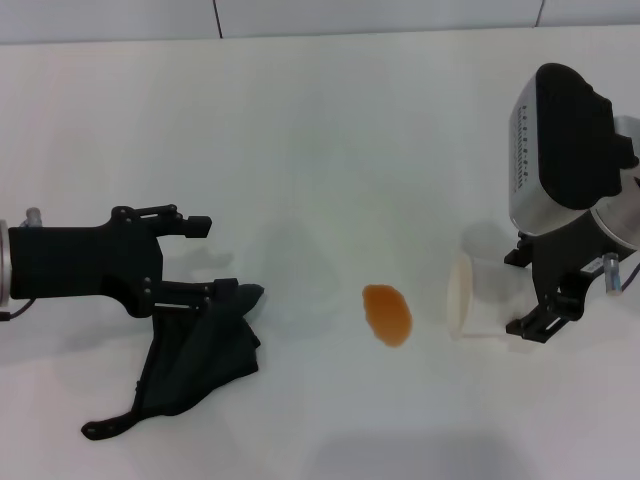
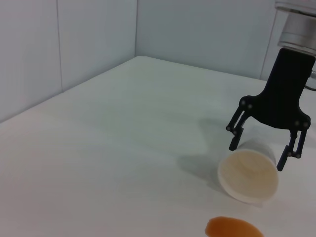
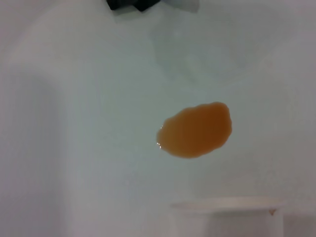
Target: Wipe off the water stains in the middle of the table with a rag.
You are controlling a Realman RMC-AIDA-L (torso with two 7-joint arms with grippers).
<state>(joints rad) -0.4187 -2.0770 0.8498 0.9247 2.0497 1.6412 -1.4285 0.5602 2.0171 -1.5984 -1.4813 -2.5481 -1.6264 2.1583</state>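
The left tool [image 1: 205, 258] is hovering at the left of the worktop [image 1: 320, 120], its fingers spread wide, gripping nothing. The rag [image 1: 195, 350] is lying crumpled right under its lower finger, a thin corner trailing toward the front edge. The stain [image 1: 387, 314], an orange oval, is sitting mid-worktop, apart from the rag. The right tool [image 1: 528, 295] is straddling a cup [image 1: 475, 293] lying on its side just right of the stain, fingers open around it.
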